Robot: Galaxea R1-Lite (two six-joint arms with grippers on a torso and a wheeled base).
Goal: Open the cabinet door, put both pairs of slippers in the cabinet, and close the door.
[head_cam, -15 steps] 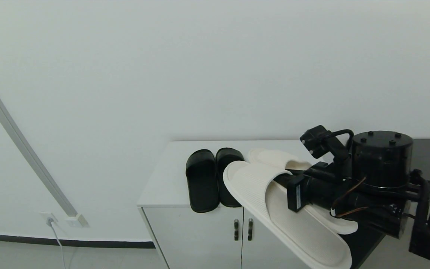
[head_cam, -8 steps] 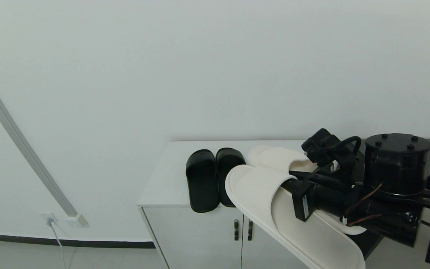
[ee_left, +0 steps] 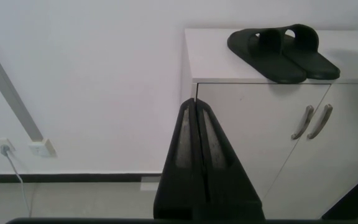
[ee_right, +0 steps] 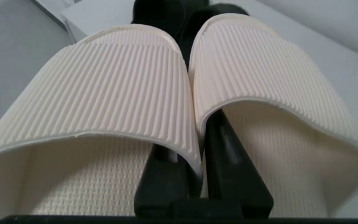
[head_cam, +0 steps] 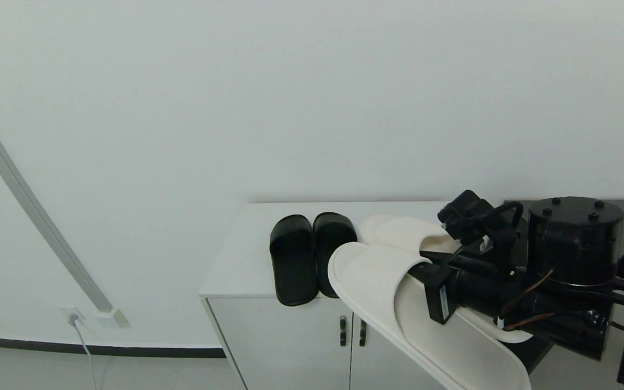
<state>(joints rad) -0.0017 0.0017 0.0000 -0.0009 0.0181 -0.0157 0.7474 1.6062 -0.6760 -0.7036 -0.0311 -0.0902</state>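
My left claw (ee_left: 196, 109) is pressed together, out in front of the cabinet (head_cam: 285, 336). On the cabinet top lie two black slippers (head_cam: 293, 260), side by side, toes to the wall. My right claw (ee_right: 199, 152) pinches two white slippers (head_cam: 388, 281), toes toward the cabinet, heels slanting down.

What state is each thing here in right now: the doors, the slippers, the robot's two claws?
cabinet doors: both closed.
black slippers: lying side by side on the cabinet top.
white slippers: held together, tilted, by the right gripper.
right gripper: jaws shut on the white slippers' straps.
left gripper: jaws shut, empty.
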